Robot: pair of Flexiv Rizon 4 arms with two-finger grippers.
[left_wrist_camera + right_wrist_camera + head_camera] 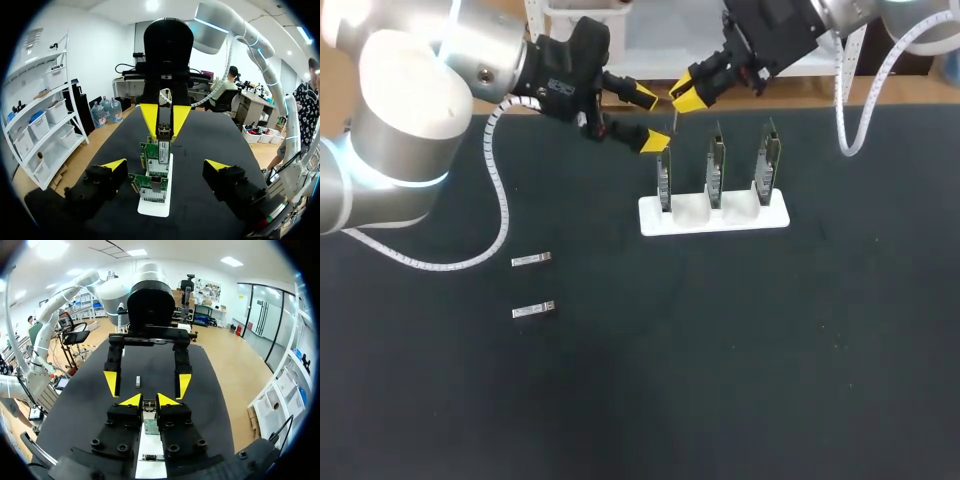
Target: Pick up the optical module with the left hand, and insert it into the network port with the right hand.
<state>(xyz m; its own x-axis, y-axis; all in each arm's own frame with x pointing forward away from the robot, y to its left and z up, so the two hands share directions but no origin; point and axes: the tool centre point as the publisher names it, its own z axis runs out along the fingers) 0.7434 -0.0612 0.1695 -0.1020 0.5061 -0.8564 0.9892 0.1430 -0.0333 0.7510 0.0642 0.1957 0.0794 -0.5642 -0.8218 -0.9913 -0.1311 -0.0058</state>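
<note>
Pickup seems done, judging by where things sit: the optical module [164, 132] is pinched between the closed fingers of the right gripper [682, 96]. It is not in the left gripper [649, 118], whose fingers stand spread wide with nothing between them.

In the head view the right gripper hangs at 11 o'clock from the white holder [720, 218], just above the leftmost network card [665, 182]. The left gripper sits at 9 o'clock from the right one, close beside it, with its tips clear of the module. The left wrist view shows the module pointing down at the top edge of that card, near it but, as far as I can tell, not yet seated. I cannot pick out the port itself.

The middle card [716, 172] and the far card [766, 165] stand upright in the holder, at 3 o'clock from the first. Two spare modules [531, 260] lie on the dark table [740, 360] at 8 o'clock from the holder, well apart from it.

What is left, by my reading, is the insertion: lining the module up with the port, pushing it home and letting go. The left arm's share looks finished.
</note>
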